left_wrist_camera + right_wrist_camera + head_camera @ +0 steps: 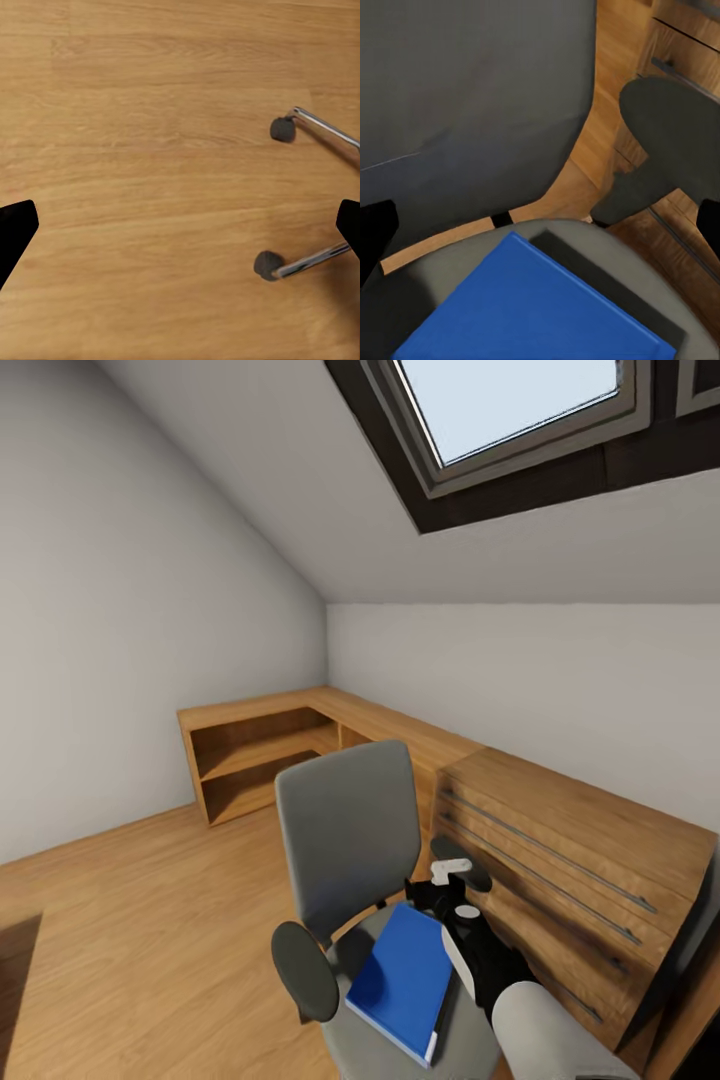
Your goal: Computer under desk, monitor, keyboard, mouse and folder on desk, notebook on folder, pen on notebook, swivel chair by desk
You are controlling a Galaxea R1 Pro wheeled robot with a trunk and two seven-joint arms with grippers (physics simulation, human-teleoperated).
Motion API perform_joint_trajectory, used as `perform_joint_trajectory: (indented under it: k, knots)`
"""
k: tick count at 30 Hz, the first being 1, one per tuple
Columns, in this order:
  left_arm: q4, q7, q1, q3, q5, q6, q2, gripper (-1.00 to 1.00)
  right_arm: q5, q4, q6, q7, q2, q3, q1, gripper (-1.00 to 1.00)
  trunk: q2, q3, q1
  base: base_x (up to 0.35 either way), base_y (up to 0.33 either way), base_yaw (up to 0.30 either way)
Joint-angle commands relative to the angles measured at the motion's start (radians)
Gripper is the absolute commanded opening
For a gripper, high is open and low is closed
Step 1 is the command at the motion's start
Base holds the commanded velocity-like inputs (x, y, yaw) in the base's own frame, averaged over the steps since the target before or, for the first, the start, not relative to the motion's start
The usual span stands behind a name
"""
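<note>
The grey swivel chair stands in front of me, backrest upright. On its seat the bright blue folder lies flat, one corner pointing at the backrest. My right gripper hovers open just above the folder's far end, beside the chair's black right armrest, with nothing between its fingers. My left gripper is open over the wooden floor, close to two chrome legs of the chair base with black castors.
A light wooden drawer chest stands right of the chair, very near its armrest. A low wooden shelf unit runs along the back walls. Under the sloped ceiling with its skylight, open wood floor spreads left.
</note>
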Motion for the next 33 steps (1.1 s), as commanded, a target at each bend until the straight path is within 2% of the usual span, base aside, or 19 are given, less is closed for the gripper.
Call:
perform_joint_trajectory:
  k: [1,12,33]
  knots:
    - [0.000,-0.008,0.000,0.001,0.010,0.000,0.000,1.00,0.010,-0.001,0.010,0.001,0.001,-0.006,-0.003,1.00,-0.008,-0.004,0.004,-0.044,0.000,0.000]
    - [-0.001,-0.008,0.000,0.002,0.011,-0.001,0.000,1.00,0.007,0.003,0.025,0.005,0.001,-0.009,-0.011,1.00,-0.085,-0.039,0.046,-0.132,0.000,0.000]
    - [-0.001,-0.009,0.000,0.001,0.011,-0.001,0.001,1.00,0.008,0.002,0.000,0.037,0.000,-0.010,-0.012,1.00,-0.232,-0.104,0.127,-0.010,0.000,0.000]
